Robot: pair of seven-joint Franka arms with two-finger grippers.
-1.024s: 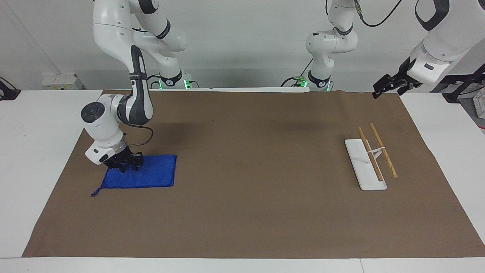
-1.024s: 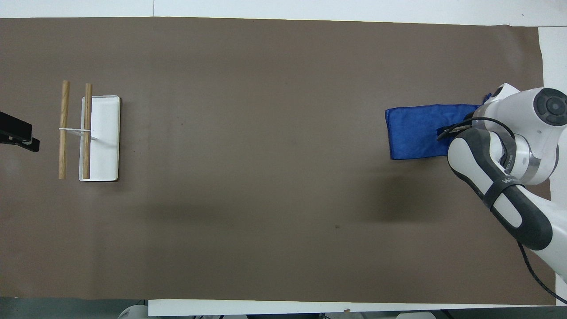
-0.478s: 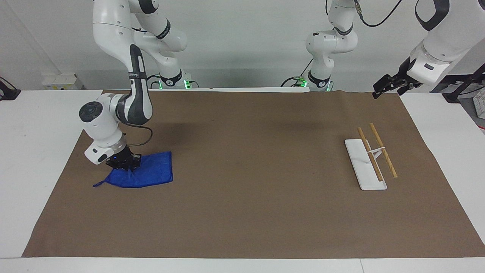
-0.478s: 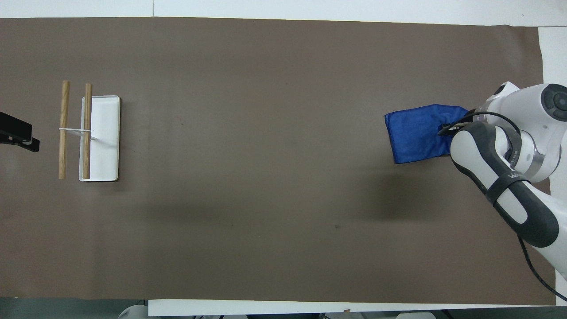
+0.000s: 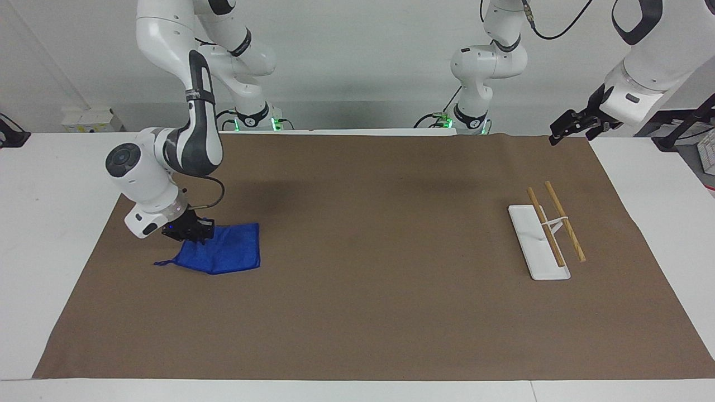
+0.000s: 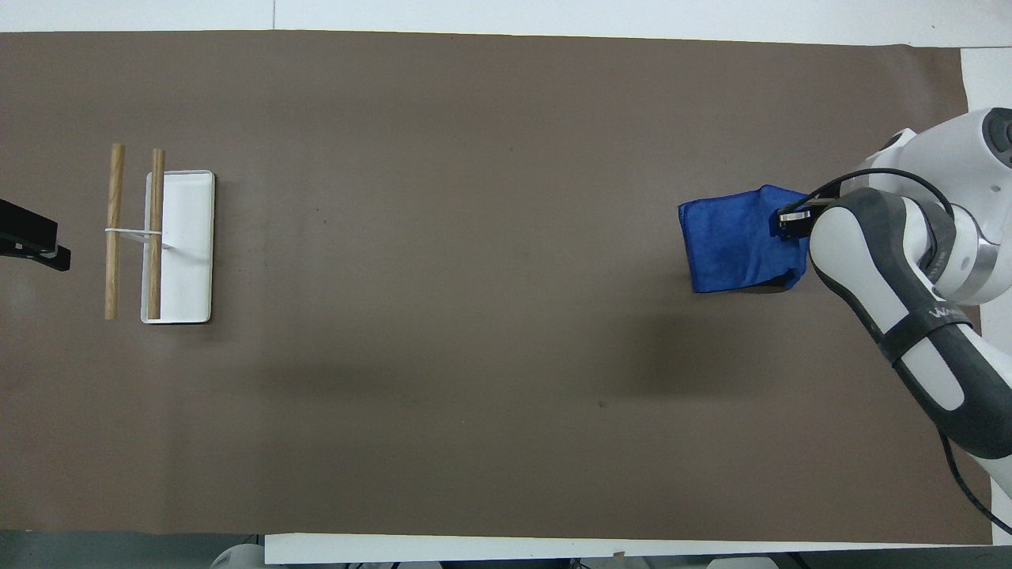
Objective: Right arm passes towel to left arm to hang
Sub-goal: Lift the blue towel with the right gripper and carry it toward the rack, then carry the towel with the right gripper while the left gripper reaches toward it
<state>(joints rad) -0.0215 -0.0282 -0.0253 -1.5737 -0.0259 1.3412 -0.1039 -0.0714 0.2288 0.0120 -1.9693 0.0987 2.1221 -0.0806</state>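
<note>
The blue towel (image 5: 223,255) hangs from my right gripper (image 5: 190,233) at the right arm's end of the table, its lower edge and corner loop still on the brown mat. The gripper is shut on the towel's upper edge. In the overhead view the towel (image 6: 731,249) shows beside the right arm's forearm, and the right gripper (image 6: 791,221) is mostly hidden by the arm. My left gripper (image 5: 564,129) waits in the air over the mat's edge at the left arm's end; it also shows at the overhead view's edge (image 6: 35,245).
A white rack base (image 5: 537,243) with two wooden rods (image 5: 564,220) stands at the left arm's end; it also shows in the overhead view (image 6: 180,246). A brown mat (image 5: 380,312) covers the table.
The right gripper closed on the flat towel and lifted its edge, drawing the cloth up and toward the table's middle. The left arm has not moved.
</note>
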